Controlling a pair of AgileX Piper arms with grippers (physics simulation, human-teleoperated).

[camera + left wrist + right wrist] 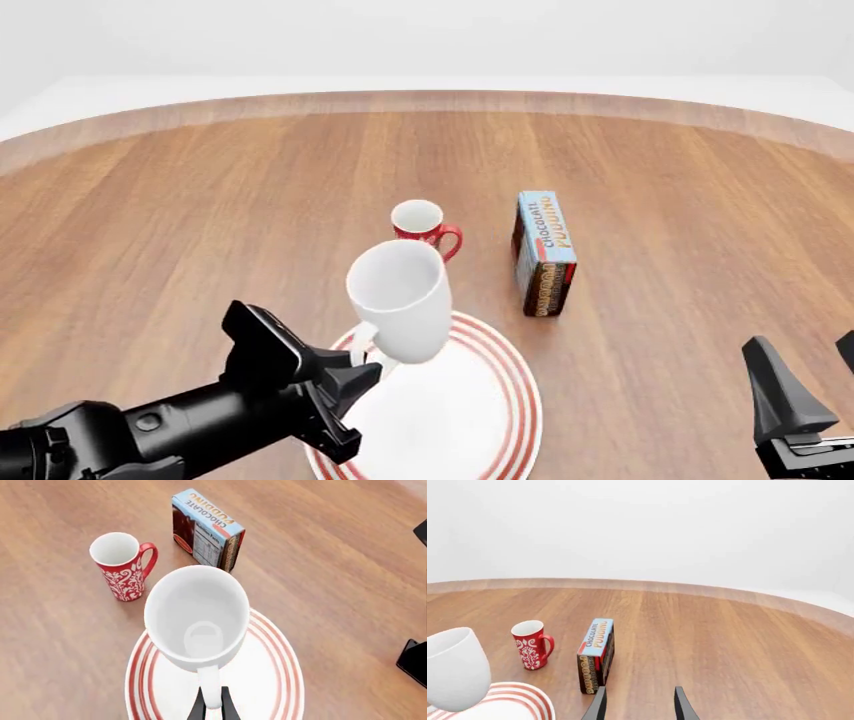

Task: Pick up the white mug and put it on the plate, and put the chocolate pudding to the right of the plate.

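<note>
Ceramic, so rigid, slick and breakable: the white mug [399,298] is hanging above the plate [514,400], its handle pinched by the left tool [213,704]. The right tool [638,701] is idling released near the chocolate pudding [543,252], a light carton standing on the tabletop [200,210], best gripped across its narrow sides.

From my front view, the white mug [399,298] covers the far-left part of the plate [501,395], and my left gripper [358,368] hides its near-left rim; the plate's near edge runs off frame. The mug's handle is partly visible there. Right gripper [814,385] is cut off at the corner. Left wrist view: only the fingertips [227,706] show; the chocolate pudding [207,529] panel's small print is unreadable. Right wrist view crops mug and plate.
</note>
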